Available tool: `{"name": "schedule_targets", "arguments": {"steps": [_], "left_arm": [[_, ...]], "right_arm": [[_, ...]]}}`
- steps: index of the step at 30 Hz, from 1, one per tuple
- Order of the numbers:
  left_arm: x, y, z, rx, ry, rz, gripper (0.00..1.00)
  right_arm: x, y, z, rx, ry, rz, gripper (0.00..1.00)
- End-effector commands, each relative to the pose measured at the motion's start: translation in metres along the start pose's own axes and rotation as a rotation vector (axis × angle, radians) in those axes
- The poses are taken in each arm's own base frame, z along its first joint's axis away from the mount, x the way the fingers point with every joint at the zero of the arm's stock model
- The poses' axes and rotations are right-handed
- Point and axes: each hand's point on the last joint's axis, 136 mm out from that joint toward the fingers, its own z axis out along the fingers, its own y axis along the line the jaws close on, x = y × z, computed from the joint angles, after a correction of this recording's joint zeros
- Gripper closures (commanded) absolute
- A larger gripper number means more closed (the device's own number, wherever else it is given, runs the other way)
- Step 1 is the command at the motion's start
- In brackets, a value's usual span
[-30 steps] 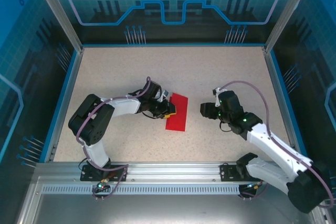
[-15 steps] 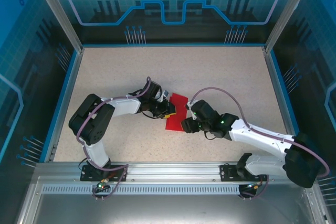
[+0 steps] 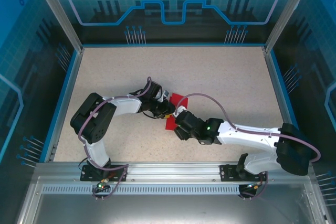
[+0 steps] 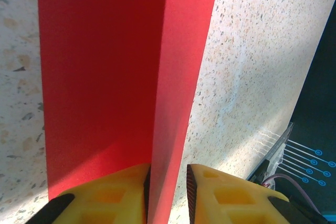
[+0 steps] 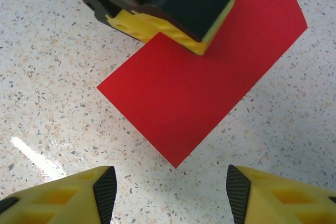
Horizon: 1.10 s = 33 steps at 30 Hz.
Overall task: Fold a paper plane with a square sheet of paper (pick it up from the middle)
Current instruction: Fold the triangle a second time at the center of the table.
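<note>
The square sheet of paper (image 3: 181,100) is bright red and lies folded into an oblong near the table's middle. In the left wrist view the sheet of paper (image 4: 100,77) has a lighter raised strip running between my left gripper's (image 4: 168,182) jaws. That strip touches the left pad, and a slit of table shows before the right pad. My left gripper (image 3: 168,111) rests on the sheet's left edge, also seen as the left gripper (image 5: 168,9). My right gripper (image 5: 171,182) stands wide open just short of the paper's (image 5: 194,93) near corner, empty. From above, the right gripper (image 3: 179,125) covers the sheet's near end.
The speckled table (image 3: 115,77) is bounded by a blue rim (image 3: 67,93) on the left, right and far sides. An aluminium rail (image 3: 168,169) runs along the near edge. The right arm's forearm (image 3: 247,135) stretches low across the near right area.
The right arm has swung left from the table's right side to the sheet's near corner, its jaws widening. The left gripper and the paper have stayed put.
</note>
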Motion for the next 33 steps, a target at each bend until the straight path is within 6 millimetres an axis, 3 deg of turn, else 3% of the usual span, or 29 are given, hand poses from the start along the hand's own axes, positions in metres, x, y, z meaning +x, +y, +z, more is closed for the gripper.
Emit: {"name": "schedule_targets", "arguments": {"steps": [1,9,17,25,33], "left_arm": [[-0.004,-0.01,-0.004,0.026,0.005,-0.014,0.73],[-0.002,-0.008,-0.004,0.017,0.011,-0.014,0.73],[-0.002,-0.013,-0.009,0.021,0.007,-0.006,0.73],[-0.001,-0.012,-0.008,0.016,0.013,-0.008,0.73],[-0.002,-0.011,-0.008,0.011,0.009,-0.009,0.73]], "right_arm": [[-0.015,0.02,-0.001,-0.026,-0.032,-0.053,0.37],[-0.034,0.044,0.019,0.054,-0.035,-0.144,0.35],[-0.029,0.043,0.036,0.174,-0.004,-0.153,0.33],[-0.026,0.042,0.046,0.205,0.005,-0.126,0.51],[-0.028,0.039,0.037,0.171,-0.02,-0.117,0.72]]}}
